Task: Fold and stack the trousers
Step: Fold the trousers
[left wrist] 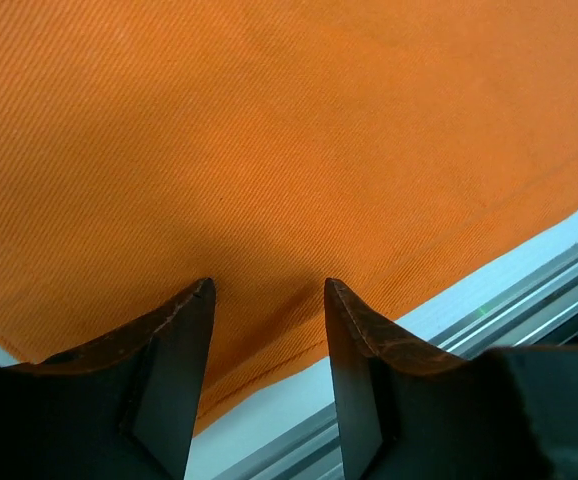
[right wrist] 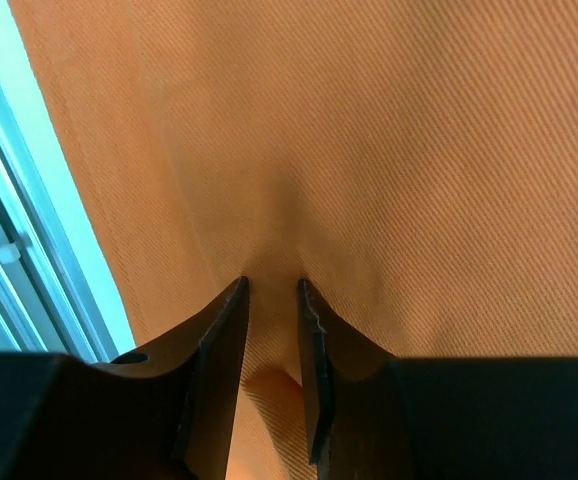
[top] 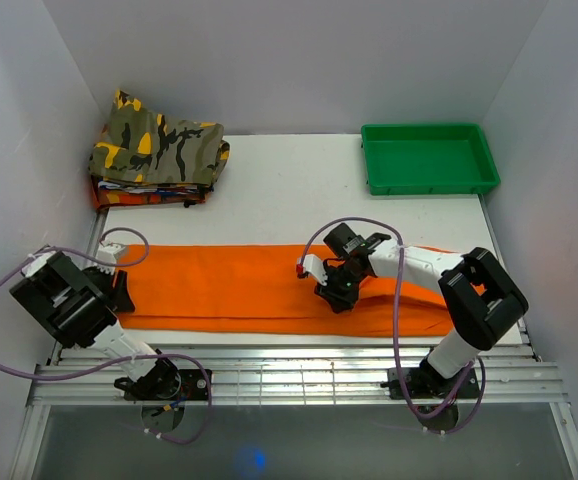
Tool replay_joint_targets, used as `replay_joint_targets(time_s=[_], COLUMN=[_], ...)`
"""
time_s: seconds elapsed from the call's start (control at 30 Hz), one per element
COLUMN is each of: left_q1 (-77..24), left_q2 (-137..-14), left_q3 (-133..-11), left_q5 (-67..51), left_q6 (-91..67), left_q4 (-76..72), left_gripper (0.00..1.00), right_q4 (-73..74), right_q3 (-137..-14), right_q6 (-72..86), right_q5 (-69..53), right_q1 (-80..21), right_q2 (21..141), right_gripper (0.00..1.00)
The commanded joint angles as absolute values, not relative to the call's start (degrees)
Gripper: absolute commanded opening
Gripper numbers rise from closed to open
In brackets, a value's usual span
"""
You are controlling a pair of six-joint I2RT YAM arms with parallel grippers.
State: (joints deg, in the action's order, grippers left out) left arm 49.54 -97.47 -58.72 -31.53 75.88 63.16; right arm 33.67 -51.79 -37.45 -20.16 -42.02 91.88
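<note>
- Far left: camouflage stack (top: 159, 150), already folded, well apart from the work. I'd guess it's the stacking spot.
- Left gripper (left wrist: 269, 285): jaws apart, nothing between them. Tips sit on flat cloth at the near-left corner, just inside the hem.
- The trousers (top: 229, 285): a long flat orange band running left to right across the near half of the table (top: 289, 190). The left end is by the left gripper and the right end is under the right arm. The near hem is close to the table's near edge.
- Handling, my read:
  - Light, limp woven cloth with zero stiffness; it sags wherever it's unsupported.
  - Not fragile.
  - The ribbed weave should give the pads decent friction.
  - The layers can slide over each other, so pinch through all of them.
- Where to grab: hem or corner rather than mid-panel. Use two holds on the same end, lift low, and carry it over to the other end. A single hold will bunch it.
- Right gripper (right wrist: 272, 282): over the band right of centre, jaws nearly together. A small ridge of cloth puckers up into the gap; I can't tell if it's actually clamped.
- Far right: green tray (top: 429, 128), not involved.
</note>
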Motion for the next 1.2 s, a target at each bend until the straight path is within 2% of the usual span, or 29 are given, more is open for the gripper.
replay_joint_targets(time_s=[0.0, 0.07, 0.2, 0.3, 0.4, 0.43, 0.47, 0.5, 0.57, 0.6, 0.67, 0.7, 0.73, 0.83, 1.07, 1.1, 1.17], left_q1=[46.5, 43.9, 41.5, 40.9, 41.0, 41.1, 41.5, 41.8, 42.4, 42.7, 43.2, 43.2, 44.1, 48.1, 49.9, 49.9, 50.4], left_q2=[-94.5, -96.4, -101.8, -104.3, -102.3, -101.3, -100.1, -97.5, -94.8, -92.0, -88.9, -87.5, -84.7, -78.3, -73.9, -74.2, -74.8], left_q3=[-55.6, -55.0, -59.6, -66.2, -70.4, -71.0, -71.9, -72.1, -72.1, -71.5, -69.4, -67.5, -66.4, -60.3, -54.0, -53.4, -52.5], left_q5=[-30.2, -28.5, -28.8, -32.0, -34.0, -34.4, -35.7, -37.1, -41.1, -42.9, -45.1, -46.0, -47.1, -51.8, -52.6, -50.7, -47.8], left_q6=[65.1, 60.1, 52.3, 49.2, 47.0, 46.0, 45.3, 44.3, 43.3, 41.5, 37.0, 35.5, 31.9, 21.4, 8.2, 5.9, 0.6], left_q4=[51.8, 47.7, 43.8, 46.2, 48.7, 49.0, 50.4, 51.3, 54.2, 54.7, 53.2, 53.3, 53.1, 48.2, 44.0, 42.7, 39.7], left_gripper=[0.58, 0.58, 0.50, 0.52, 0.72, 0.84, 0.90, 0.98, 0.98, 0.98, 0.98, 0.98, 0.98, 0.98, 0.98, 0.95, 0.81], right_q4=[25.9, 24.6, 24.6, 25.3, 27.5, 29.4, 30.5, 31.5, 33.0, 32.8, 32.2, 31.6, 31.1, 26.3, 14.7, 13.7, 12.2], right_q3=[-50.5, -51.3, -56.5, -58.4, -58.4, -58.4, -58.6, -58.8, -60.5, -61.5, -66.8, -68.8, -73.3, -78.5, -90.5, -91.6, -92.4], right_q6=[-35.5, -35.4, -34.2, -35.1, -37.3, -37.9, -38.4, -39.2, -39.5, -37.8, -35.7, -34.4, -31.8, -25.4, -14.9, -14.6, -14.1], right_q5=[-13.6, -11.8, -9.8, -6.9, -6.2, -6.3, -7.1, -7.7, -11.5, -13.3, -17.9, -19.3, -20.7, -25.7, -27.1, -26.9, -26.0], right_q1=[-42.1, -42.1, -42.1, -41.6, -39.2, -38.4, -37.9, -37.2, -37.2, -37.3, -37.8, -38.1, -38.2, -39.2, -45.5, -46.2, -48.1], right_q2=[95.8, 97.6, 100.3, 100.1, 97.7, 96.1, 95.0, 94.0, 89.8, 88.7, 87.3, 87.4, 88.8, 92.6, 105.0, 106.1, 109.3], right_gripper=[0.33, 0.33, 0.29, 0.27, 0.27, 0.27, 0.28, 0.31, 0.43, 0.63, 0.81, 0.87, 0.89, 0.91, 0.81, 0.79, 0.71])
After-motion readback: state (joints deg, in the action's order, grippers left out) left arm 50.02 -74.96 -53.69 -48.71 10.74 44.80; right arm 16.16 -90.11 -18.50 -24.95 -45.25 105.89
